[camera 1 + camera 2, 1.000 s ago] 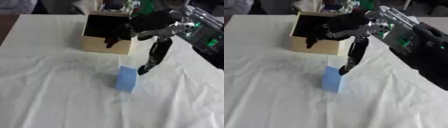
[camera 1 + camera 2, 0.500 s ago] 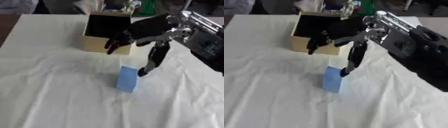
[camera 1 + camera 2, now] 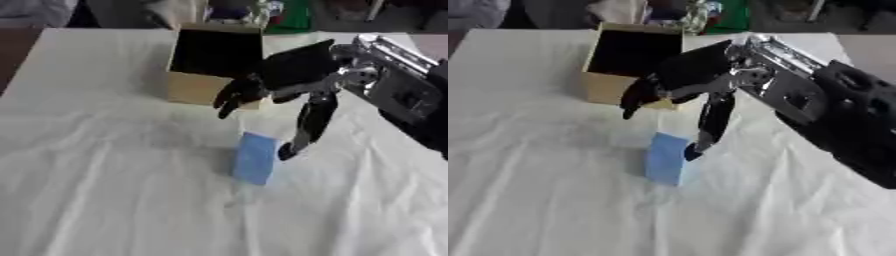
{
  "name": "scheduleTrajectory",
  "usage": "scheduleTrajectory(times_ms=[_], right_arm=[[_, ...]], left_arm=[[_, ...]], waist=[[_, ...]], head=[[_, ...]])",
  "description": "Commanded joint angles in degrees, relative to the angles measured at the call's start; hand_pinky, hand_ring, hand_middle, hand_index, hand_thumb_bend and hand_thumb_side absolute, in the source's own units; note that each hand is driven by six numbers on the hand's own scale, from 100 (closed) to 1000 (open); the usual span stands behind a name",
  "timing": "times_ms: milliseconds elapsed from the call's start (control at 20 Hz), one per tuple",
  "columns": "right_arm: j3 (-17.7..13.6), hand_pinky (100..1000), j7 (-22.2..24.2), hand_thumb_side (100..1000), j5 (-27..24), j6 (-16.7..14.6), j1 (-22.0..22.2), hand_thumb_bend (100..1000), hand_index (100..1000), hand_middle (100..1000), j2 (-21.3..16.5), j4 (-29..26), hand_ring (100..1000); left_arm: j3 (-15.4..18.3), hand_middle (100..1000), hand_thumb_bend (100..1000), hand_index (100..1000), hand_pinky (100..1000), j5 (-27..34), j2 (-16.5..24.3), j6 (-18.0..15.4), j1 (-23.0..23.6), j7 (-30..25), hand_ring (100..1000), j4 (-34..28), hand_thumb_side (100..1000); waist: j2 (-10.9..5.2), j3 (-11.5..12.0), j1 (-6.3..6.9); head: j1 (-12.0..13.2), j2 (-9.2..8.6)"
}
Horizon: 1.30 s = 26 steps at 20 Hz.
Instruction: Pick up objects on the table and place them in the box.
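Observation:
A light blue block (image 3: 255,158) stands on the white tablecloth near the middle. Behind it sits an open cardboard box (image 3: 213,64) with a dark inside. My right hand (image 3: 289,74) comes in from the right and hovers above the block, in front of the box. Its fingers are spread and point down and left; the thumb (image 3: 308,123) hangs down just right of the block's top edge. The fingers hold nothing. My left hand is not in sight.
The white cloth (image 3: 105,190) covers the table, with wrinkles across the front and left. Dark and coloured things (image 3: 254,10) lie beyond the far edge behind the box.
My right hand has dropped down and forward from the box front toward the blue block. The block has not moved.

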Motion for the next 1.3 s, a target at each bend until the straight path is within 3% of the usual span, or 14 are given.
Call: scheduleTrajectory(times_ms=[50, 500, 1300], right_arm=[[0.55, 865, 18.71, 185, 0.83, -18.92, -0.80, 610, 925, 903, -0.42, 0.16, 900], [2.40, 862, 18.71, 184, 2.74, -18.92, 0.26, 595, 923, 900, 0.81, 0.54, 897], [2.24, 862, 18.71, 174, 7.40, -18.92, 0.82, 575, 919, 903, 0.57, 2.92, 901]], left_arm=[[0.13, 547, 399, 818, 727, 0.19, 1.79, -0.22, -0.66, -0.10, 581, -0.97, 168], [0.18, 547, 394, 817, 726, 0.47, 1.65, -0.32, -0.78, -0.07, 581, -0.97, 170], [0.50, 545, 387, 816, 727, 1.01, 1.51, -0.43, -0.48, -0.02, 578, -0.97, 174]], waist=[[-0.38, 0.14, -0.61], [-0.02, 0.82, -0.87], [0.41, 1.21, -1.27]], head=[[-0.06, -0.01], [-0.36, -0.21], [-0.72, -0.31]])
